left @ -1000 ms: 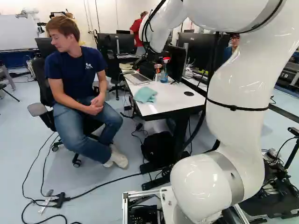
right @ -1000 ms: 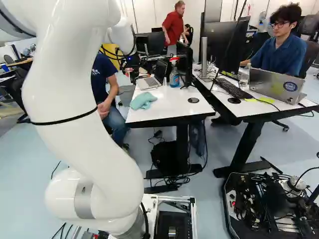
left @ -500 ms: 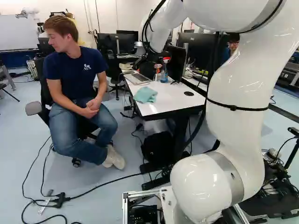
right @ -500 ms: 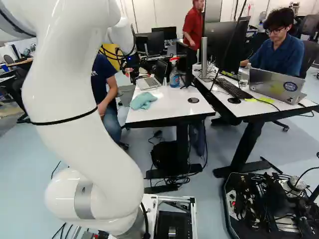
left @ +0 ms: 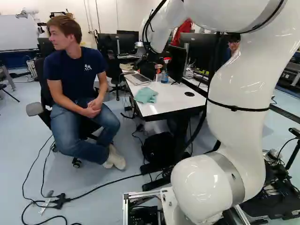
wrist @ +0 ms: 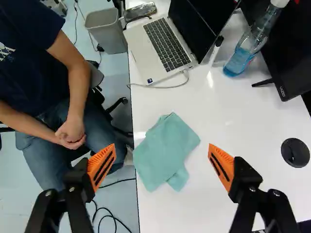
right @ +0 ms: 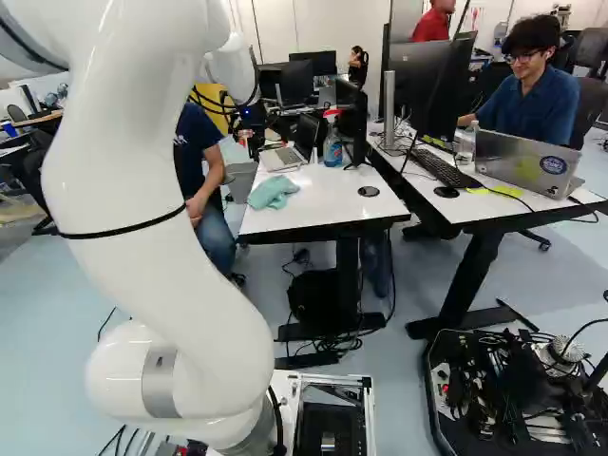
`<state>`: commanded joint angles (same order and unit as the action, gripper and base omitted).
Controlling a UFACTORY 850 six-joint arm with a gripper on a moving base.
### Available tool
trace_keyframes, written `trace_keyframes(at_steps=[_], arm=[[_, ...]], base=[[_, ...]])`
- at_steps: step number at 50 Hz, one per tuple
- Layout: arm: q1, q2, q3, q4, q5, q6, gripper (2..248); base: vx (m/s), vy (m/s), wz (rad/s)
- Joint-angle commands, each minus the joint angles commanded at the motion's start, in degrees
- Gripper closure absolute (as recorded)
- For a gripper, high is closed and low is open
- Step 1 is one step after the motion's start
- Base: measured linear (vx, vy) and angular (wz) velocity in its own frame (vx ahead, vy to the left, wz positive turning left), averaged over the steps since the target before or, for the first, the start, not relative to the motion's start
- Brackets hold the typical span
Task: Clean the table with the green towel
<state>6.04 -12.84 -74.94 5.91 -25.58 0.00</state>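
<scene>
Centrally, the green towel (wrist: 166, 151) lies rumpled and flat on the white table (wrist: 228, 114), framed between the fingers of the gripper (wrist: 162, 154). The jaws stand wide apart with nothing in their hold, and the towel's whole width fits within the span as the wrist view shows it. How far below the tips it lies, I cannot tell.

The towel's long axis, only slightly the longer, runs roughly across the line on which the fingers would close. That favours a nearly straight descent with little or no turn, then a squeeze to bunch the cloth from its two sides.

One side of the towel reaches the table's edge; the finger on that side stands out past it, toward the seated person (wrist: 72, 131). Going low there could catch the edge or come near the person's knee, so a small shift inward may be wise. The opposite finger is over the tabletop, with a round black disc (wrist: 295, 152) farther out beyond it. Ahead of the jaws sits the laptop (wrist: 158, 48), with the spray bottle (wrist: 248, 46) beside it.
</scene>
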Motion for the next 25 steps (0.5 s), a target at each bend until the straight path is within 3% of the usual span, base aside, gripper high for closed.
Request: trace_keyframes(at_steps=[25], arm=[[-0.29,1.37,3.31,-0.28,3.58,0.0,3]], base=[[0.0,0.0,0.0]])
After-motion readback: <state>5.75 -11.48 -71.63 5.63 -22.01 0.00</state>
